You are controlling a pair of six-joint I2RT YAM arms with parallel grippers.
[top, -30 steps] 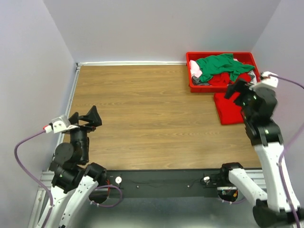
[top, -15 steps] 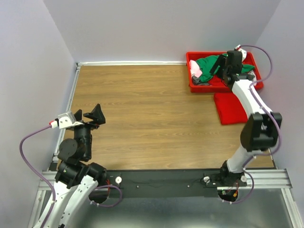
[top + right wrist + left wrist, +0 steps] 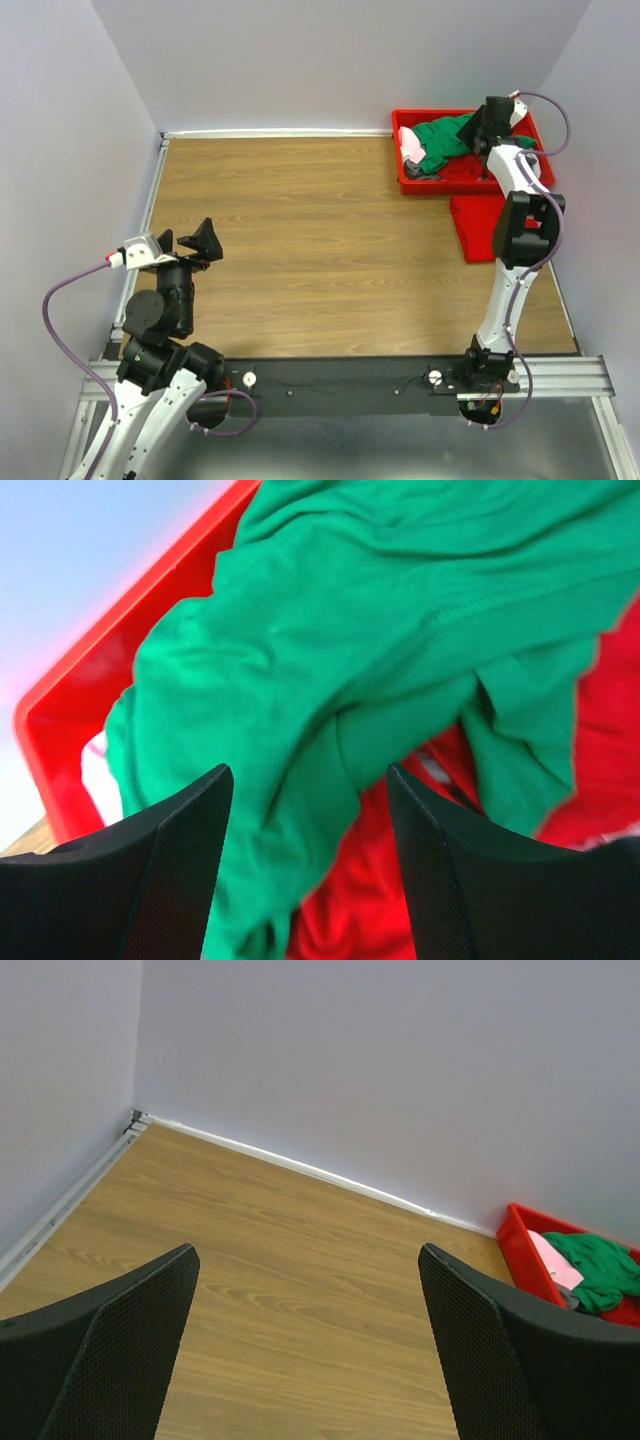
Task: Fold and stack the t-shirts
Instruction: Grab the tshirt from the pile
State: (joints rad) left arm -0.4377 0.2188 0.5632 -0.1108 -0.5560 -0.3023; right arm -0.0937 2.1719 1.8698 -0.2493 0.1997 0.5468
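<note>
fingers of the left gripper (image 3: pixel 310 1260) gape wide by the near left edge. a flat red cotton t-shirt (image 3: pixel 472 235) lies at the right edge. the right gripper (image 3: pixel 310 775) hangs spread over a crumpled green cotton t-shirt (image 3: pixel 380 610) in the red plastic bin (image 3: pixel 397 150) at the far right corner.

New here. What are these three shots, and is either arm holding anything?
Two robot arms are bolted at the near edge of a wooden table, each ending in a two-finger gripper. The wide picture is from a fixed camera overhead; the other two are from cameras on the wrists. A red bin far right holds a green t-shirt on other garments; a red t-shirt lies folded beside it. The left gripper is open and empty. The right gripper is open over the green t-shirt, holding nothing.
</note>
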